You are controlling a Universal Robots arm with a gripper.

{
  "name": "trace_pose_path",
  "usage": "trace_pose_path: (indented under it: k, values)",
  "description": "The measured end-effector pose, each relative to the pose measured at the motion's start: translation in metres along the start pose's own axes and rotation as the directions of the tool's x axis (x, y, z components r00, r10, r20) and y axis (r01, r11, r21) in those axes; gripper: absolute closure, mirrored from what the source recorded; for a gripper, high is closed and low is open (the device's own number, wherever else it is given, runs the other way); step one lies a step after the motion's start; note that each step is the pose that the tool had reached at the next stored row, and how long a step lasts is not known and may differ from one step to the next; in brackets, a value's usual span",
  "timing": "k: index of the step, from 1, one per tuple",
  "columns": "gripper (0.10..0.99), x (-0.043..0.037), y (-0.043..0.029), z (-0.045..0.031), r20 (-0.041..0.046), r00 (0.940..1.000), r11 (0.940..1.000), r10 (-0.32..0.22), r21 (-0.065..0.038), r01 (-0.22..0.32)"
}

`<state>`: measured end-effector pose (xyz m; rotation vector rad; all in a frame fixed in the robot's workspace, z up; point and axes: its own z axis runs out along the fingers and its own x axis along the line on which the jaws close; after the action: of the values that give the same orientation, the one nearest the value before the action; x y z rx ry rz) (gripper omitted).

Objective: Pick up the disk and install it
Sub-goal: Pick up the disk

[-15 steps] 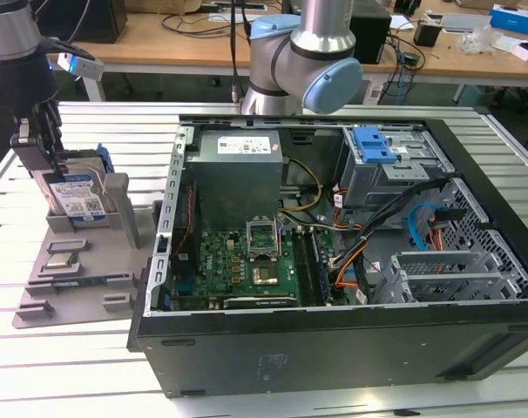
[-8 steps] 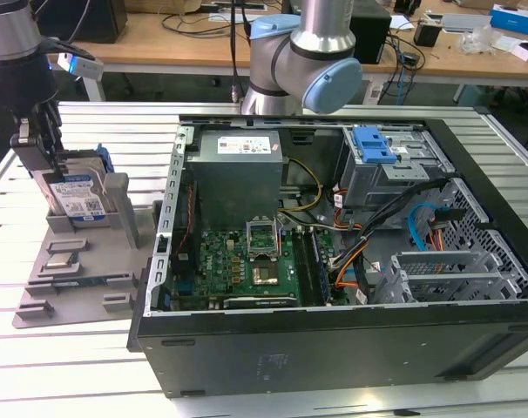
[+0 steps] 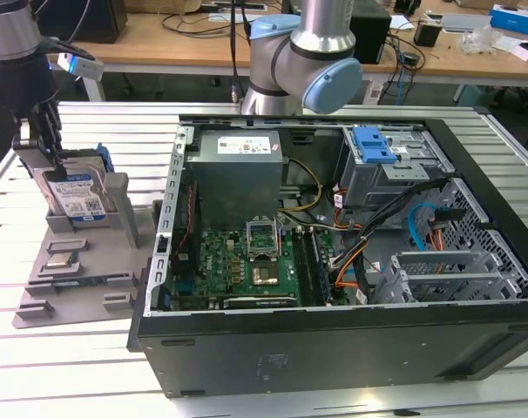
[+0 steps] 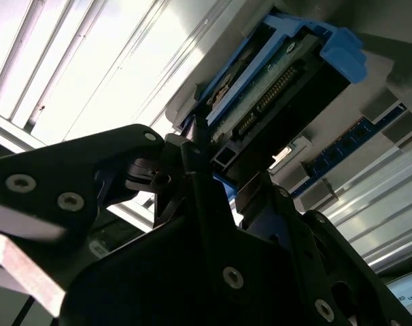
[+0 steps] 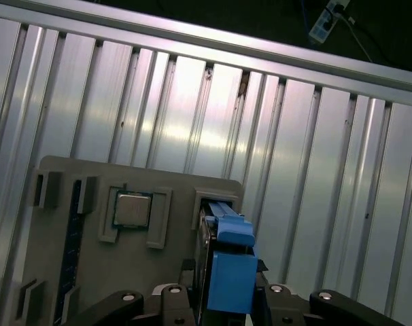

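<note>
The disk [image 3: 75, 193] stands on edge in a slot at the back of the grey tray [image 3: 77, 292], at the exterior view's left. It is silver with a white-and-blue label and a blue carrier bracket. My gripper [image 3: 51, 165] reaches down onto its top edge. In the first wrist view the blue bracket of the disk [image 5: 230, 265] sits between the two black fingers of my gripper [image 5: 228, 288], which press against its sides. The second wrist view shows the disk [image 4: 274, 95] from its connector end, with my gripper [image 4: 221, 171] shut on its near edge.
An open computer case [image 3: 334, 344] lies on the ribbed metal table [image 3: 116, 131], to the exterior view's right of the tray. Its grey drive cage with a blue latch [image 3: 374, 144] is at the back right. A chip [image 5: 132, 209] rests in the tray [image 5: 175, 180].
</note>
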<state>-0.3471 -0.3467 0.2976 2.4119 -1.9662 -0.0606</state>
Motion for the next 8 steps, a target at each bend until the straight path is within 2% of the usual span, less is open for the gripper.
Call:
trace_pose_path:
  k: [8]
  values:
    - [0.694,0.0000,-0.0001,-0.0001,0.0001,1.0000,1.0000,0.000,0.001,0.000]
